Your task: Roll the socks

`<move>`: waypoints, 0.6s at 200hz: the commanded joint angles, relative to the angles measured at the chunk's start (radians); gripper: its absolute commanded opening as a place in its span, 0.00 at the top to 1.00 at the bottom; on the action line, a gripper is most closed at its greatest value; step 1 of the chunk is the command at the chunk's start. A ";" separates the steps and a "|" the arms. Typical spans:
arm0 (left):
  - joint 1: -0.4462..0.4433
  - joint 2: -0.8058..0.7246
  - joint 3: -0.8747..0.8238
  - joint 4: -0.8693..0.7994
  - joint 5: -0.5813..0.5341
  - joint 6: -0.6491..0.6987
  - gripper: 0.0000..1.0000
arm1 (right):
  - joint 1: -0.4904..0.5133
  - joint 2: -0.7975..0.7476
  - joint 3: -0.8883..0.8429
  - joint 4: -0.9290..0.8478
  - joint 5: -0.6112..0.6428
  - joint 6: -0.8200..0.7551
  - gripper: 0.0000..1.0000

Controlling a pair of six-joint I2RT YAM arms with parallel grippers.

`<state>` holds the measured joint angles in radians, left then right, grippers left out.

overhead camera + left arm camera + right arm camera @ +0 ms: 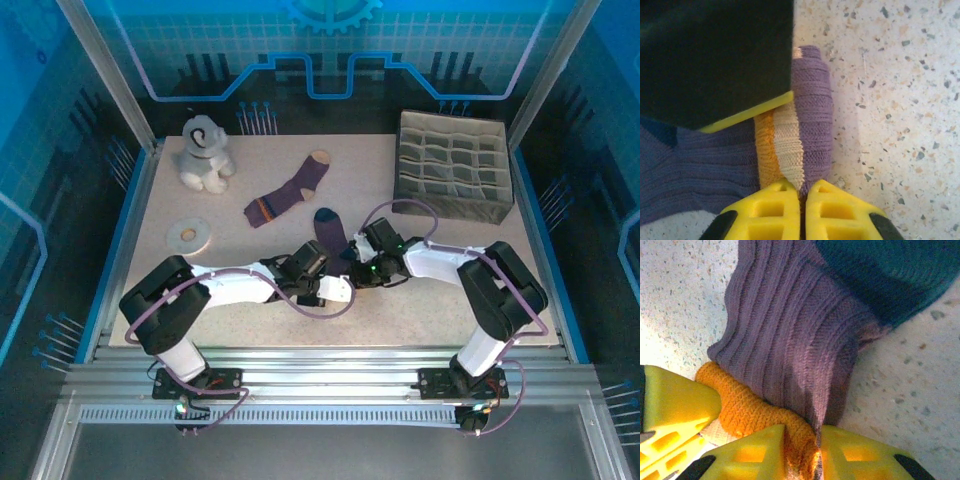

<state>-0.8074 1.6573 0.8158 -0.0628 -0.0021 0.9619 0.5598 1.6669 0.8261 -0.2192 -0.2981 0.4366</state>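
Note:
Two purple socks lie on the table. The tan-toed sock (290,193) lies flat at the middle back, away from both grippers. The navy-toed sock (330,232) lies nearer, and both grippers meet at its cuff end. My left gripper (801,187) is shut on the folded cuff, pinching the orange and cream bands (779,145) beside a purple fold. My right gripper (802,432) is opening at the orange cuff edge (747,410) and the purple ribbing (790,340). The navy toe (890,275) lies beyond. In the top view the left gripper (338,287) and right gripper (362,266) sit close together.
A grey plush toy (205,152) sits at the back left. A white ring (188,235) lies in front of it. A grey divided organiser box (452,165) stands at the back right. The speckled table (440,320) runs to a metal rail at the front.

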 commanded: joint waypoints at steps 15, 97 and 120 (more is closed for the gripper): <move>0.001 0.053 0.030 -0.175 0.067 -0.044 1.00 | -0.011 -0.138 -0.072 -0.014 -0.006 -0.020 0.66; 0.063 0.084 0.223 -0.433 0.263 -0.210 1.00 | -0.031 -0.678 -0.193 0.013 0.231 -0.249 0.62; 0.065 0.127 0.293 -0.489 0.272 -0.300 1.00 | -0.033 -0.798 -0.234 0.029 0.254 -0.355 0.62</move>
<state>-0.7467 1.7390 1.0393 -0.4225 0.1982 0.7849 0.5392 0.9596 0.6376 -0.2073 -0.1127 0.2279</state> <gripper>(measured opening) 0.017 0.380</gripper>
